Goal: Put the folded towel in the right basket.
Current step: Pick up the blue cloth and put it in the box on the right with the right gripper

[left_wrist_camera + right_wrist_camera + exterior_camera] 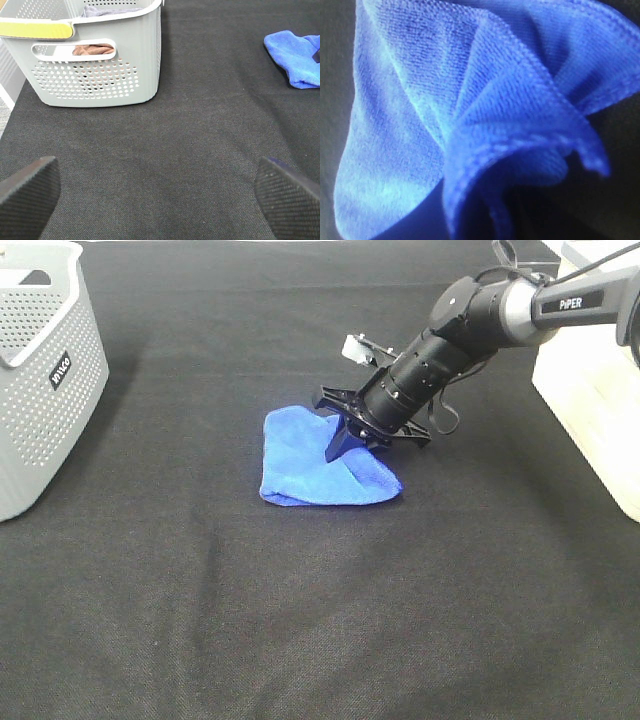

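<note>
Right claw (343,443) is pinching a bunched-up fold of the blue towel (300,465), which is lying around the middle of the bench (300,640). Left claw (160,200) is hanging spread wide near the grey basket (40,370) at the left edge. White bin (600,390) is sitting at the right edge.

Bright, soft light. Close up, the towel (420,125) looks blurry, and dark shadow sits inside its folds.
</note>
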Tool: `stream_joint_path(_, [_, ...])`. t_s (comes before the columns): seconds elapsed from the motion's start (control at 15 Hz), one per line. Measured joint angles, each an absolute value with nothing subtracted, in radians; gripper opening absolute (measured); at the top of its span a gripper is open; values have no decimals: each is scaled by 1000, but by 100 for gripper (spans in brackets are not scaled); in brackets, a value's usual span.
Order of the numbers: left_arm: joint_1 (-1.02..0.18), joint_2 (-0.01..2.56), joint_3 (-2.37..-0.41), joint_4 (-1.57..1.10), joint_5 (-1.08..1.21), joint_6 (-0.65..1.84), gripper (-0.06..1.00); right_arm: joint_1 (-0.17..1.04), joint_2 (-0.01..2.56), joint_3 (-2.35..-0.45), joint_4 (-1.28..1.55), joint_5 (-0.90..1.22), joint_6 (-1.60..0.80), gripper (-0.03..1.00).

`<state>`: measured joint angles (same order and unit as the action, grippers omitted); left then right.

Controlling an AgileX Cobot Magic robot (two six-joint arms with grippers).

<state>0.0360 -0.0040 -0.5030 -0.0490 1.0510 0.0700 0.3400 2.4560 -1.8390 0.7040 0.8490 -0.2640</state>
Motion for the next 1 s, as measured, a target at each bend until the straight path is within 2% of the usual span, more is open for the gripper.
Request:
stream_joint_path(0.13, [36,-4,-503,-49,1051,70,99,341,2450,-1860,686,899,-264,21])
stream_joint_path(0.27, [36,-4,-503,-49,1051,70,99,341,2397,-1955,663,1060,-255,21])
stream_joint_path(0.47, [36,-4,-503,-49,1051,70,99,343,2310,-2164,565,1197,-170,21])
stream_joint_path(0.67, [36,-4,-503,-49,1051,70,99,330,2290,-2367,479,1210,-106,21])
stream_joint_path(0.87, [36,-4,-503,-49,1051,70,99,239,2206,-2408,472,1215,-85,21])
stream_joint_path(1.0, [36,-4,-503,-49,1051,70,99,90,2117,-2409,467,1216,-78,21])
